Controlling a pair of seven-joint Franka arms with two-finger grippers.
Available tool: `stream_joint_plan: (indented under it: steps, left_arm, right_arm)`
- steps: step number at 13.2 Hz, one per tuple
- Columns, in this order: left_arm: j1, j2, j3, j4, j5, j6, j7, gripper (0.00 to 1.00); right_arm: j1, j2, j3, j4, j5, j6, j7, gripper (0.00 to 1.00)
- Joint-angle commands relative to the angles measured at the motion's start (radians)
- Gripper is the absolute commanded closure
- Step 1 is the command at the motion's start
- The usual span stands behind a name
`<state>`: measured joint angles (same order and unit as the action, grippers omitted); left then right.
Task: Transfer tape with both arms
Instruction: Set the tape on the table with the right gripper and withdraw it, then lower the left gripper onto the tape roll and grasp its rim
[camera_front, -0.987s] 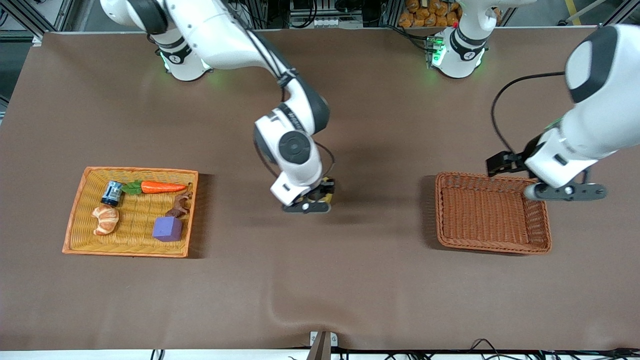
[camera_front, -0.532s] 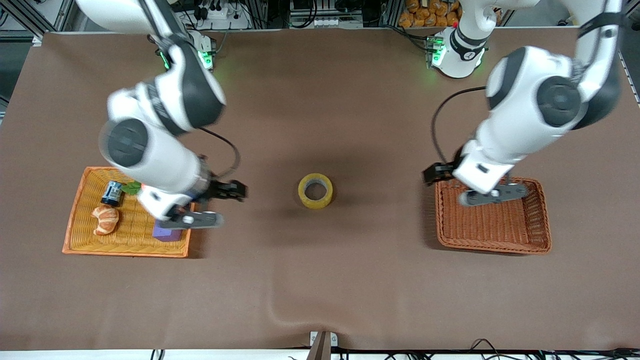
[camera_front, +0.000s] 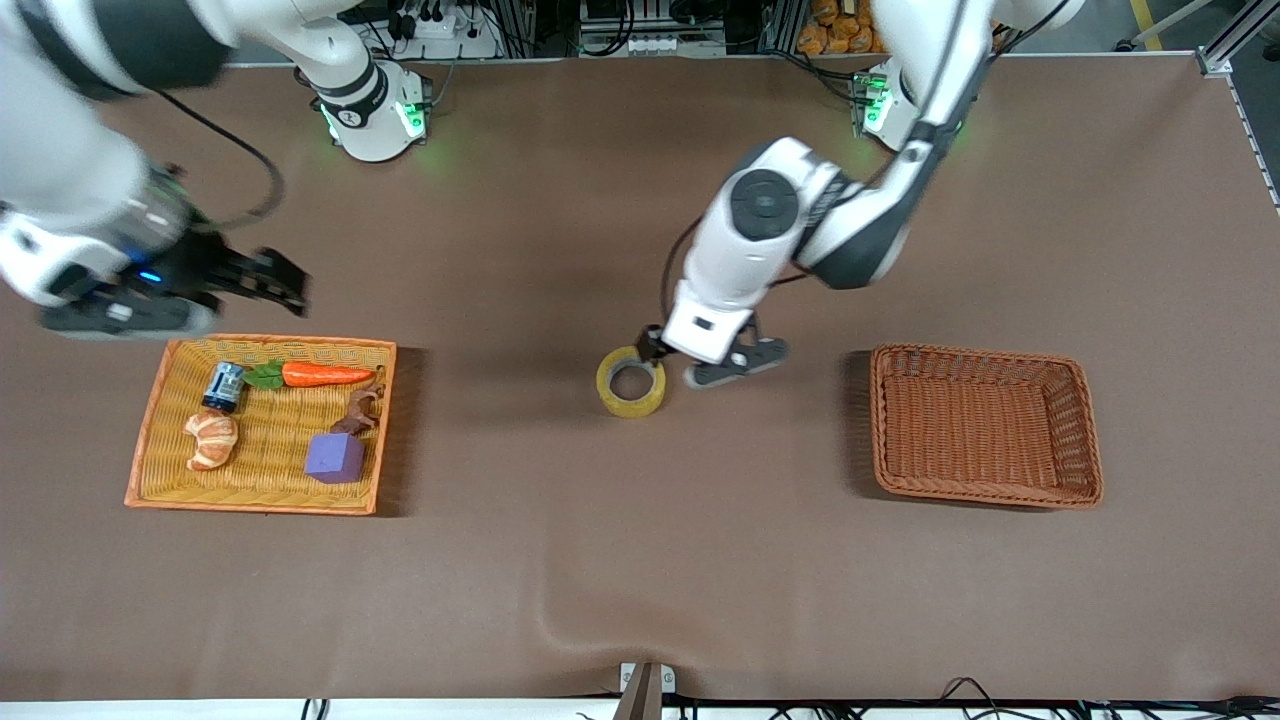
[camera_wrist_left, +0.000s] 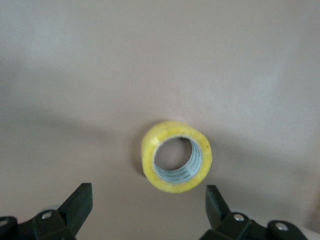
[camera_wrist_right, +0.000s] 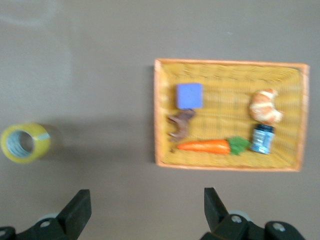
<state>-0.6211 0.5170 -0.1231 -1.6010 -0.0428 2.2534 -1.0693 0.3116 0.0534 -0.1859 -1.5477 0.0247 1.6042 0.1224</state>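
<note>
Yellow tape (camera_front: 631, 381), grey core; purple cube (camera_front: 335, 458); orange carrot (camera_front: 325, 375); brown woven basket (camera_front: 985, 488); brown tablecloth (camera_front: 640, 560).

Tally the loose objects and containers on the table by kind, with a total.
Tape: 1
Carrot: 1
Croissant: 1
Purple cube: 1
Small can: 1
Brown figure: 1
Orange tray: 1
Brown basket: 1
Total: 8

I worked in a robotics lab: my two arm bases (camera_front: 370, 110) were bolted along a brown-covered table (camera_front: 640, 560), with aluminium framing (camera_front: 1235, 35), power strips and cables (camera_front: 440, 20) around it.
</note>
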Motion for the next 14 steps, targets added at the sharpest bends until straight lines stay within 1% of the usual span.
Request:
stream_joint_plan:
  steps: [1,3,4,5,6,8,9,10,11,12,13,14]
  left_arm:
    - [-0.024,0.049,0.014,0.023,0.069,-0.001,-0.064,0.00]
    - [-0.058,0.104,0.017,0.026,0.118,0.008,-0.119,0.00]
    - [-0.065,0.133,0.016,0.036,0.144,0.032,-0.164,0.00]
    - [-0.075,0.164,0.016,0.047,0.168,0.047,-0.194,0.00]
    - [-0.089,0.185,0.017,0.049,0.185,0.057,-0.210,0.00]
    - [-0.091,0.218,0.017,0.056,0.192,0.074,-0.244,0.00]
    - [-0.091,0.222,0.016,0.056,0.192,0.074,-0.253,0.00]
    - [-0.094,0.234,0.016,0.056,0.193,0.074,-0.253,0.12]
    - [-0.100,0.242,0.017,0.058,0.192,0.074,-0.254,0.39]
    - [-0.098,0.248,0.017,0.068,0.187,0.074,-0.258,0.69]
    - [-0.098,0.267,0.017,0.090,0.184,0.074,-0.285,0.91]
    - [-0.100,0.282,0.019,0.107,0.187,0.074,-0.319,1.00]
  right_arm:
    - [-0.147,-0.040,0.054,-0.039,-0.003,-0.001,-0.092,0.00]
    - [-0.195,-0.090,0.055,-0.061,0.000,-0.009,-0.134,0.00]
    - [-0.215,-0.111,0.055,-0.066,0.001,-0.048,-0.151,0.00]
    - [-0.232,-0.116,0.055,-0.062,0.001,-0.106,-0.164,0.00]
    - [-0.250,-0.113,0.054,-0.060,0.001,-0.122,-0.173,0.00]
    - [-0.259,-0.106,0.048,-0.058,0.001,-0.116,-0.242,0.00]
    - [-0.259,-0.106,0.048,-0.051,-0.018,-0.110,-0.251,0.00]
    - [-0.263,-0.101,0.045,-0.033,-0.026,-0.113,-0.257,0.00]
    - [-0.266,-0.093,0.039,-0.029,-0.026,-0.112,-0.260,0.00]
    - [-0.264,-0.093,0.039,-0.029,-0.026,-0.112,-0.254,0.00]
    - [-0.260,-0.092,0.039,-0.029,-0.026,-0.112,-0.247,0.00]
    - [-0.258,-0.092,0.039,-0.029,-0.026,-0.112,-0.247,0.00]
